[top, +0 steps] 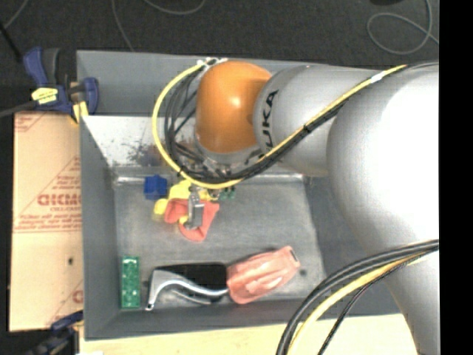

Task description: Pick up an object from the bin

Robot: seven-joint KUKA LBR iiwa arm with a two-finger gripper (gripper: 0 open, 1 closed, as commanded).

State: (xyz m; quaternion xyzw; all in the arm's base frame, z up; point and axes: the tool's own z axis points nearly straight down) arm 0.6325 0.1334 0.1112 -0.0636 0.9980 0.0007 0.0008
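The gripper (196, 211) is down in a small heap left of the middle of the bin (273, 213), right against a red piece (194, 230), with a yellow piece (179, 192) and a blue block (154, 187) just beyond. Whether it is clenched or released, I cannot tell. A pink bundle (262, 274) lies by the near wall.

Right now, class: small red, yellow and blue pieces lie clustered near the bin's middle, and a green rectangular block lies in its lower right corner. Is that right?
Not quite. The camera view shows the green rectangular block in the lower left corner of the bin, not the lower right. The red, yellow and blue pieces do lie clustered near the middle.
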